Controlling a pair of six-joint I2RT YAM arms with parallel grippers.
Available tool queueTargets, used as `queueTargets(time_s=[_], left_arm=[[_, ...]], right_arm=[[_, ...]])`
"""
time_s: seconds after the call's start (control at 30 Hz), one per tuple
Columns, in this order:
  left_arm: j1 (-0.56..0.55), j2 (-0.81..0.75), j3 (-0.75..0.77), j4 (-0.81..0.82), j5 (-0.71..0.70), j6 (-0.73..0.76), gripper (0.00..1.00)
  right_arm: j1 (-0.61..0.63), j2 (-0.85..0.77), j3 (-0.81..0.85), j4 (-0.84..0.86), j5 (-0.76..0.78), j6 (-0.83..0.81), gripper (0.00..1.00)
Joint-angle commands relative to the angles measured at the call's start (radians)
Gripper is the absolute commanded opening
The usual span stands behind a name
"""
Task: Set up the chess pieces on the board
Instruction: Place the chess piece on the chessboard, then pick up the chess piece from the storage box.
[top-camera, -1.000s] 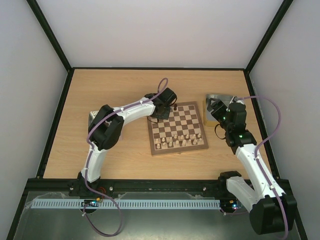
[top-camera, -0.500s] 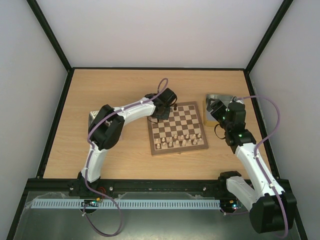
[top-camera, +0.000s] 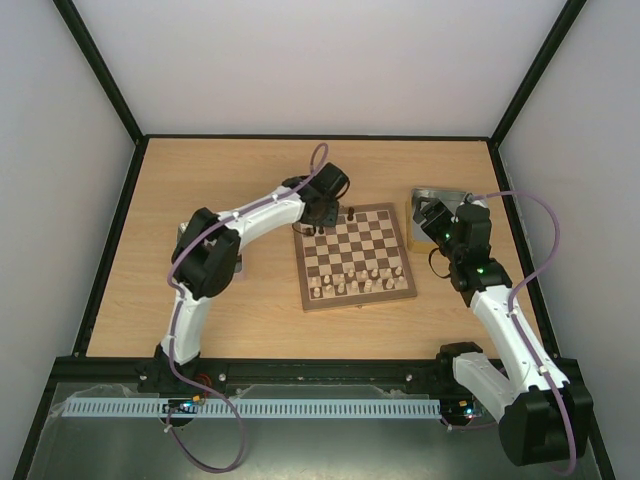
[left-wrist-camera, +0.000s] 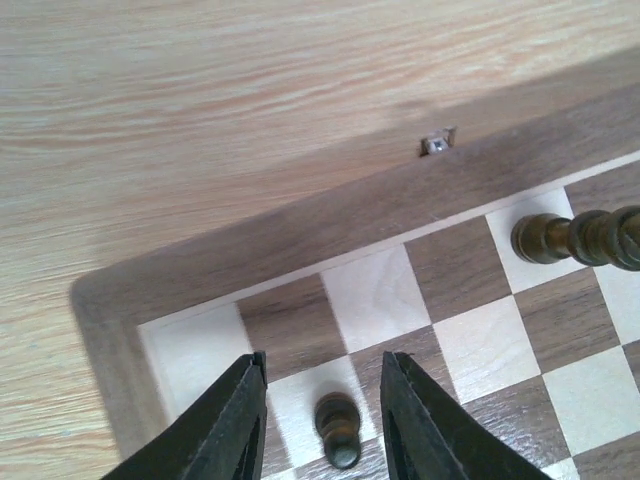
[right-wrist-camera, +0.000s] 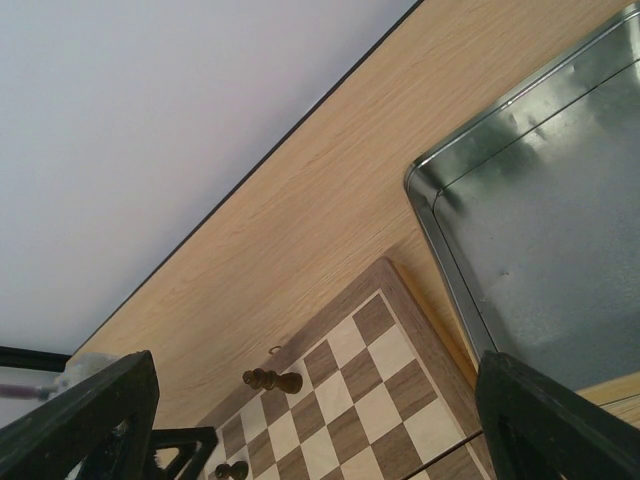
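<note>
The board (top-camera: 355, 255) lies mid-table, with pale cream pieces (top-camera: 358, 281) in its two near rows. A tall dark chess piece (top-camera: 351, 214) stands on the far row; it also shows in the left wrist view (left-wrist-camera: 580, 238) and the right wrist view (right-wrist-camera: 272, 380). My left gripper (top-camera: 322, 220) is open over the board's far left corner. In the left wrist view (left-wrist-camera: 325, 362) a dark pawn (left-wrist-camera: 338, 430) stands upright on a cream square between the fingers (left-wrist-camera: 235, 425), touching neither. My right gripper (top-camera: 434, 222) hangs open and empty (right-wrist-camera: 315, 358) beside the board's far right corner.
A shiny metal tray (top-camera: 440, 198) lies right of the board, under my right gripper, and looks bare in the right wrist view (right-wrist-camera: 545, 240). A second tray (top-camera: 184, 233) is mostly hidden under my left arm. Black frame rails edge the table.
My left wrist has shifted a little toward the far edge and its elbow has swung left. The right arm has not moved.
</note>
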Motion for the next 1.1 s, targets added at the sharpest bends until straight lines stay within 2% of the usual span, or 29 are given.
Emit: queueTargets(time_s=[0.0,0.27,0.4,0.57,0.83,1.07], left_arm=[[0.036,-0.135,-0.053,0.003,-0.018,-0.027,0.36],[0.158,-0.479,-0.412,0.109,-0.062,-0.129,0.44],[0.254,-0.624,-0.597,0.145,-0.063,-0.187,0.44],[0.400,-0.762,-0.812,0.201,0.007,-0.231,0.41],[0.593,-0.810,-0.999,0.312,0.096,-0.270,0.36],[0.624,-0.721,-1.000,0.383,0.104,-0.278,0.34]], right_arm=[[0.004,-0.001,0.012,-0.016,0.007,-0.019,0.86],[0.004,0.003,0.012,-0.010,0.002,-0.016,0.86],[0.005,0.014,0.010,-0.003,-0.005,-0.010,0.86],[0.004,0.018,0.009,0.000,-0.004,-0.009,0.85],[0.005,0.032,0.011,0.010,-0.020,0.007,0.85],[0.004,0.033,0.016,0.006,-0.017,0.007,0.85]])
